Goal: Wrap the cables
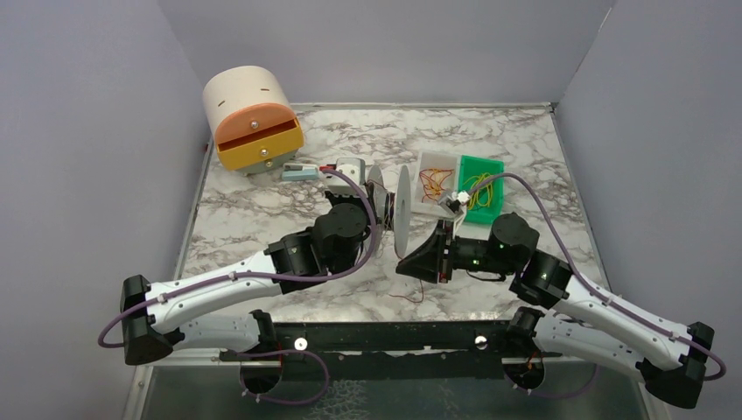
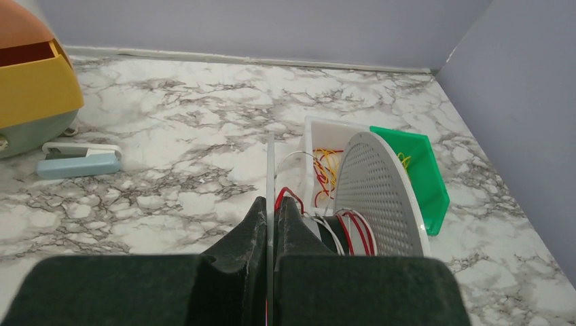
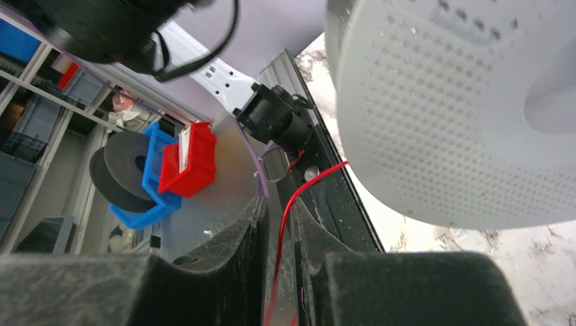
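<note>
The pale grey spool (image 1: 403, 210) is held up on edge over mid-table. My left gripper (image 1: 378, 199) is shut on the thin edge of its near flange (image 2: 270, 170), fingertips either side (image 2: 270, 202). The perforated far flange (image 2: 377, 190) stands to the right. A few turns of red and white wire (image 2: 354, 231) lie round the core. My right gripper (image 1: 409, 262) sits just right of the spool. In the right wrist view a thin red cable (image 3: 282, 217) runs from the flange (image 3: 462, 115) down between its fingers (image 3: 278, 204), which stand narrowly apart. The cable's loose end (image 1: 409, 295) lies on the table.
A white tray (image 1: 435, 166) with red and yellow wires and a green tray (image 1: 490, 171) stand behind the spool. A round beige drawer box (image 1: 254, 122) sits back left, with a pale blue stapler-like item (image 1: 302, 172) beside it. Purple walls close three sides.
</note>
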Robot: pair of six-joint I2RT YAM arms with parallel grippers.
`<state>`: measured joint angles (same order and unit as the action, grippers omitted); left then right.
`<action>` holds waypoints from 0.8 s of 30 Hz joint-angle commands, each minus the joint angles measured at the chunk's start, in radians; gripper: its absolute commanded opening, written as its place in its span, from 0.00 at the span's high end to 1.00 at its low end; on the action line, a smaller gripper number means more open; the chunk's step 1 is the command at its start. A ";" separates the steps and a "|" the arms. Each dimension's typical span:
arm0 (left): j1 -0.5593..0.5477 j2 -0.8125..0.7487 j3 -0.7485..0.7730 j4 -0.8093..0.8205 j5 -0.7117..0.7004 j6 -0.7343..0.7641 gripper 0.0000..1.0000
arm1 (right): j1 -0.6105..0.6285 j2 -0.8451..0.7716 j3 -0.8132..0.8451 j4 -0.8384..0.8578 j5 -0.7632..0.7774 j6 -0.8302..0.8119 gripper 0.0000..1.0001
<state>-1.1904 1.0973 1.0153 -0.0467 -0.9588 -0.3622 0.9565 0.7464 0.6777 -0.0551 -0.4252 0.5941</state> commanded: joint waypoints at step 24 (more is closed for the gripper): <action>0.005 -0.114 -0.194 -0.004 0.107 -0.067 1.00 | 0.008 0.130 0.282 -0.115 0.232 -0.131 0.91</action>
<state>-1.1904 1.0325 0.8337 -0.0544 -0.9047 -0.4244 0.9565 0.8551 0.9184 -0.1184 -0.2798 0.5213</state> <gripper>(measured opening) 0.024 0.129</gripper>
